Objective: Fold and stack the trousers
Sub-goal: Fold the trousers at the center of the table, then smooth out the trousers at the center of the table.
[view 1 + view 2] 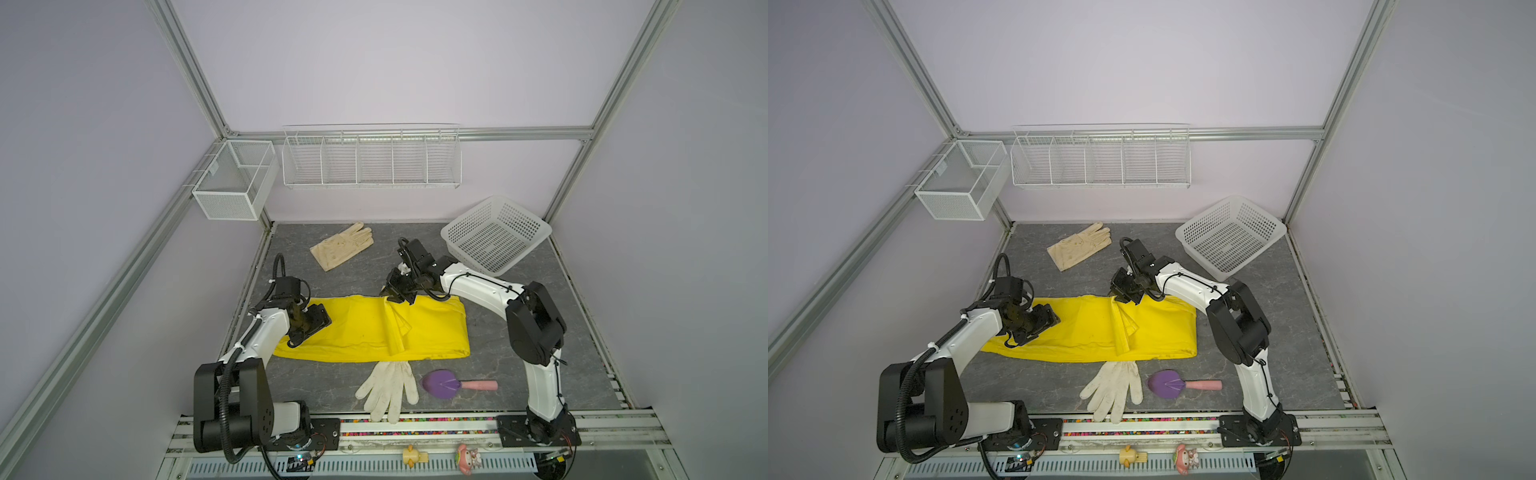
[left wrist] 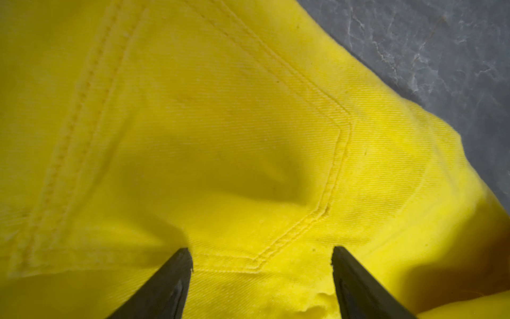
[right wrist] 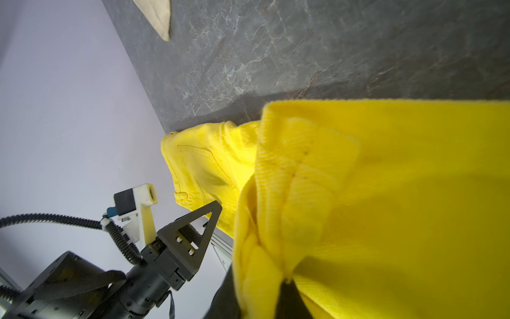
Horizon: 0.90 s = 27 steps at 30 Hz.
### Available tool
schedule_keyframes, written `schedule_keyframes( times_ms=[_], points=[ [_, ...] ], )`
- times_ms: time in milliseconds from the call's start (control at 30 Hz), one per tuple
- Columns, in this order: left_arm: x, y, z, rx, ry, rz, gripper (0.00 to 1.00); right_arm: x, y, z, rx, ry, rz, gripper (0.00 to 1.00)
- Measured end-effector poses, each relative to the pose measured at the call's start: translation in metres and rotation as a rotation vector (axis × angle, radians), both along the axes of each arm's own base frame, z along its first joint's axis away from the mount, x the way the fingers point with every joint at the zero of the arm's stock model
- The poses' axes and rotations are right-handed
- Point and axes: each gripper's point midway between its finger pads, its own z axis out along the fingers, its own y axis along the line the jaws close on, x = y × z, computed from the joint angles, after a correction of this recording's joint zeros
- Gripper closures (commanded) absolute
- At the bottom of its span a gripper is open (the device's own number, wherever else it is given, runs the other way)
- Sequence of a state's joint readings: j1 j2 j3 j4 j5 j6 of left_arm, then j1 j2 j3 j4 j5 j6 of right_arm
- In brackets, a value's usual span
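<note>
Two spread left fingers [image 2: 165,290] over trousers [image 2: 220,138]

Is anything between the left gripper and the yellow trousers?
Nothing visible. The left gripper, jaws open, is close above the trousers, with only yellow cloth showing in the gap.

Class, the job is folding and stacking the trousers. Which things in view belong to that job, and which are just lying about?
Belong to the job: trousers, left gripper, right gripper.

Just lying about: cream glove, white gloves, purple scoop, basket, wire rack, mesh bin.
</note>
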<state>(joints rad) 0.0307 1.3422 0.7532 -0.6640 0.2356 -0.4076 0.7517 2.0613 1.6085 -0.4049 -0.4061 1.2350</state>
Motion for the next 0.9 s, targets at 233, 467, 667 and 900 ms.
schedule_keyframes(
  times_ms=[233,467,667,900],
  points=[
    [-0.003,0.0,-0.002,0.003,0.011,0.001,0.2,-0.006,0.014,-0.035,-0.035,0.036,0.035,0.46],
    [-0.01,-0.003,0.013,-0.018,-0.016,0.0,0.2,0.002,-0.001,-0.009,-0.049,-0.067,0.125,0.42],
    [-0.014,-0.025,0.043,-0.101,-0.095,-0.001,0.21,-0.018,-0.062,0.028,-0.143,-0.196,0.241,0.35],
    [-0.027,-0.084,0.064,-0.191,-0.128,-0.097,0.23,-0.066,-0.154,0.026,-0.355,-0.255,0.347,0.29]
  ],
)
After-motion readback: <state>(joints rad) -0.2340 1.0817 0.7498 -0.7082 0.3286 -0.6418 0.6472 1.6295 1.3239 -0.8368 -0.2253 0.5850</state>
